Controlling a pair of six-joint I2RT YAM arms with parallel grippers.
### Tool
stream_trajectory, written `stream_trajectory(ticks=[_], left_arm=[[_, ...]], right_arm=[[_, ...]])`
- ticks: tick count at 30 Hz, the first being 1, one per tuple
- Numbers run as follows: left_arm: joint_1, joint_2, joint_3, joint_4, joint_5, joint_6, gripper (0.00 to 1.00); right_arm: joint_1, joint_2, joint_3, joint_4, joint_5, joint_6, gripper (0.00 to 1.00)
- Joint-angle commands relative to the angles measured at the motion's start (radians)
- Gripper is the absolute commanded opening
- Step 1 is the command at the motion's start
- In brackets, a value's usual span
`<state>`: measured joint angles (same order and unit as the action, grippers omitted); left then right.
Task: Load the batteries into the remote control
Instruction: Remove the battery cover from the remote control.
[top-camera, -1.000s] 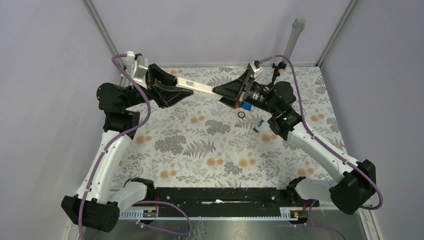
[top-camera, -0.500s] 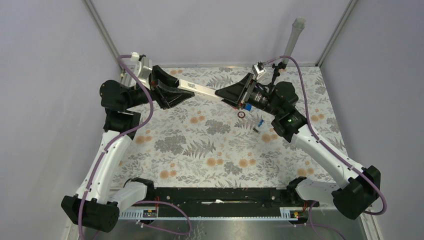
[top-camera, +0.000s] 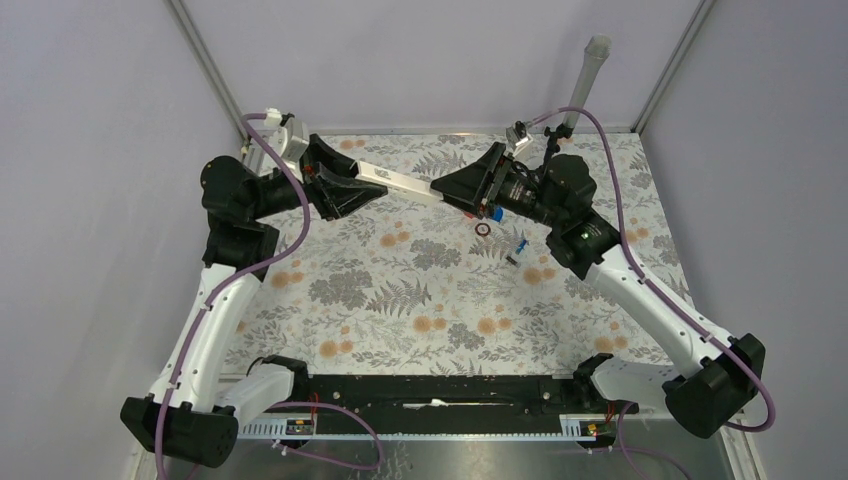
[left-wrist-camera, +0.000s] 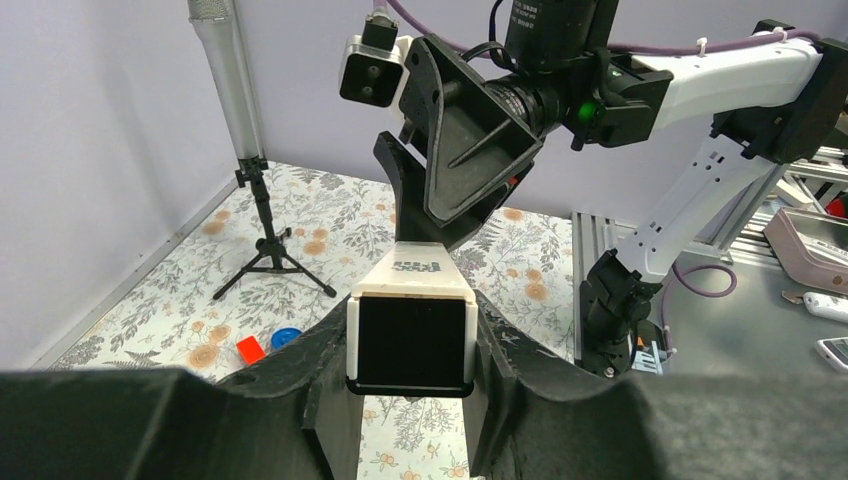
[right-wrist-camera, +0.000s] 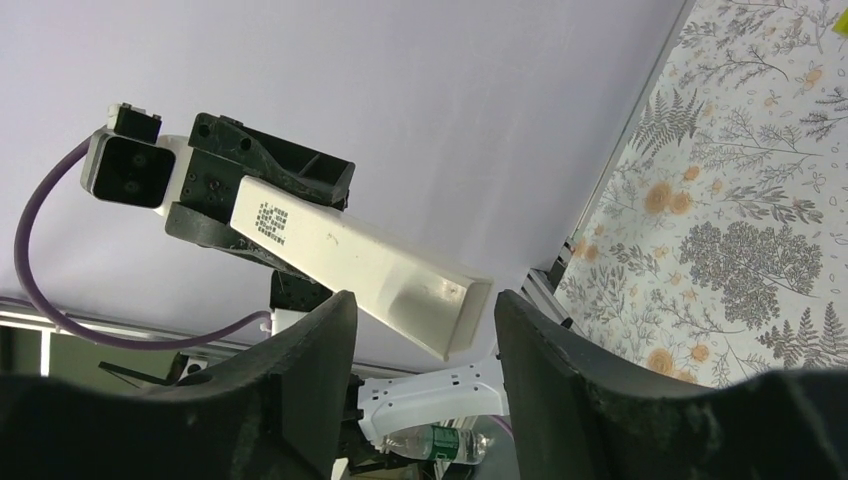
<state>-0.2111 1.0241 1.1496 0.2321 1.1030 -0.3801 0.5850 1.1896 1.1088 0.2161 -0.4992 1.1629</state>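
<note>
The remote control (top-camera: 400, 180), a slim white bar, hangs in the air between my two grippers at the back of the table. My left gripper (top-camera: 345, 188) is shut on its dark end (left-wrist-camera: 412, 345). My right gripper (top-camera: 462, 187) is open, its jaws either side of the remote's other end without touching it. The right wrist view shows the remote (right-wrist-camera: 350, 255) with an open hollow at that end, between my open gripper (right-wrist-camera: 422, 305). The batteries (top-camera: 519, 247), small and blue, lie on the flowered mat below the right wrist.
A small red ring (top-camera: 483, 229) lies on the mat near the batteries. A blue half-round piece (left-wrist-camera: 287, 337) and a red block (left-wrist-camera: 250, 349) lie below the right gripper. A small black tripod (top-camera: 549, 152) and a grey post (top-camera: 590, 70) stand at the back right.
The left gripper has shifted slightly right with the remote. The right wrist has closed in a little toward the remote's free end. The batteries have not moved.
</note>
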Motion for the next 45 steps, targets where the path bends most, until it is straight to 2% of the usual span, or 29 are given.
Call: stream_trajectory(ticks=[1, 7, 10, 20, 25, 33, 38, 45], left_arm=[[0.004, -0.016, 0.048, 0.029, -0.019, 0.032, 0.00], [0.004, -0.016, 0.045, 0.028, -0.017, 0.030, 0.00], [0.004, -0.018, 0.046, 0.016, -0.020, 0.042, 0.00], [0.004, -0.015, 0.091, -0.211, -0.044, 0.215, 0.00], [0.004, -0.014, 0.084, -0.231, -0.046, 0.234, 0.00], [0.005, -0.018, 0.036, -0.258, -0.077, 0.256, 0.00], [0.006, -0.020, -0.044, -0.243, -0.099, 0.239, 0.00], [0.006, -0.077, -0.203, -0.160, -0.132, 0.153, 0.00]], right_arm=[[-0.008, 0.007, 0.050, -0.012, -0.031, -0.005, 0.59], [-0.018, 0.022, 0.009, 0.116, -0.090, 0.098, 0.38], [-0.022, 0.022, 0.007, 0.112, -0.086, 0.094, 0.30], [-0.042, -0.004, 0.023, 0.022, -0.038, 0.024, 0.21], [-0.043, -0.023, -0.005, 0.100, -0.013, 0.034, 0.01], [-0.054, -0.078, -0.073, 0.177, 0.068, 0.047, 0.00], [-0.073, -0.122, -0.112, 0.182, 0.134, 0.049, 0.00], [-0.079, -0.142, -0.156, 0.050, 0.269, -0.011, 0.00]])
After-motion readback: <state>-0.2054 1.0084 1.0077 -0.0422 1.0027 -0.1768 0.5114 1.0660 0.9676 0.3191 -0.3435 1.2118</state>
